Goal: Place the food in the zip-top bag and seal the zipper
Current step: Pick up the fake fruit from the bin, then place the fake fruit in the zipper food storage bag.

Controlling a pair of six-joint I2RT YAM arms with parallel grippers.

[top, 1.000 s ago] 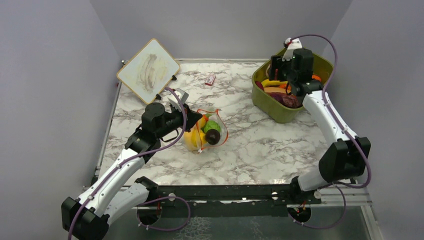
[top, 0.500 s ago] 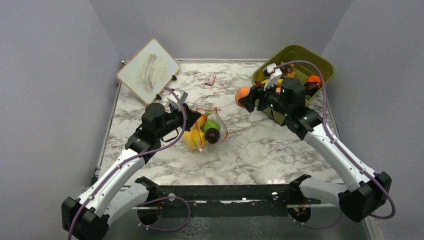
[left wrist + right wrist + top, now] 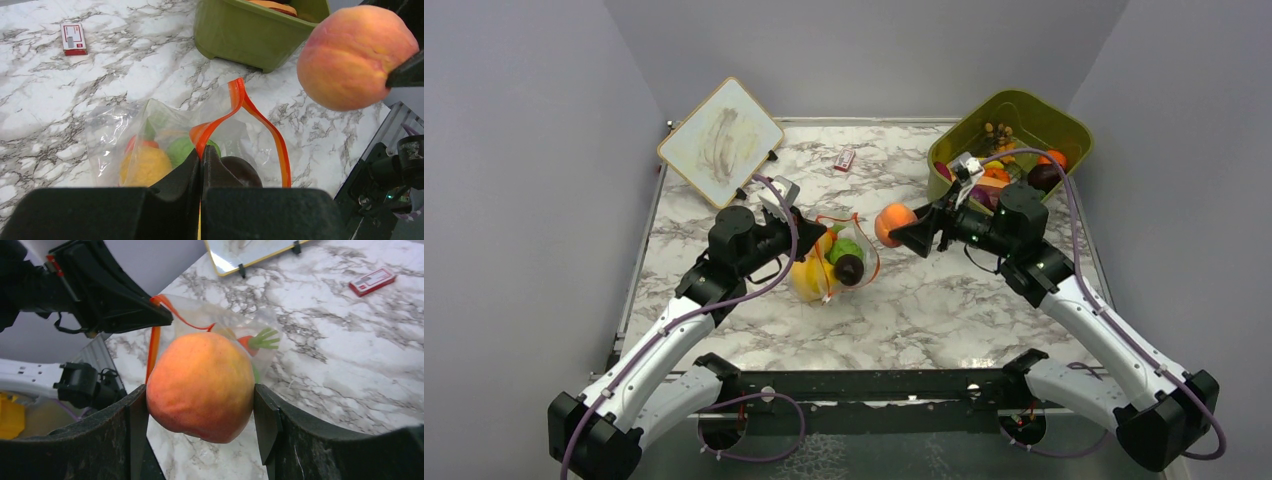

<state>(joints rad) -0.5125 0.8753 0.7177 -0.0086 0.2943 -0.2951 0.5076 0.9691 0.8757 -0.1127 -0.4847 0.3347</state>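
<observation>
The marble bench [image 3: 944, 300] carries everything here. Its largest load is the olive-green tub [image 3: 1064, 125] in the far right corner, which has a heap of toy food [image 3: 1009, 175] lying in it. A white board [image 3: 721, 128] with a tan frame stands tilted at the far left corner. The zip-top bag [image 3: 115, 130] lies a little left of the bench's middle, crumpled, with its mouth lifted and gaping toward the right edge. My left gripper [image 3: 201, 155] is closed tight on the zipper [image 3: 277, 145], pinching the orange-red strip at one point, so the rest of it loops up and hangs round the opening. My right gripper [image 3: 199, 405] reaches in from the right with its jaws spread wide and pressed on either side of a peach [image 3: 355, 57]. It holds the peach off the bench, between the tub and the bag, just beside the bag's open mouth and outside it. Inside the bag I see a yellow fruit [image 3: 145, 165], a green piece [image 3: 182, 150] touching it, a dark purple piece [image 3: 240, 170] nearest the mouth, and a small carrot [image 3: 252, 342] with a green top. A small red-white packet [image 3: 845, 159] lies flat near the far edge, well apart from the bag, between the board and the tub.
</observation>
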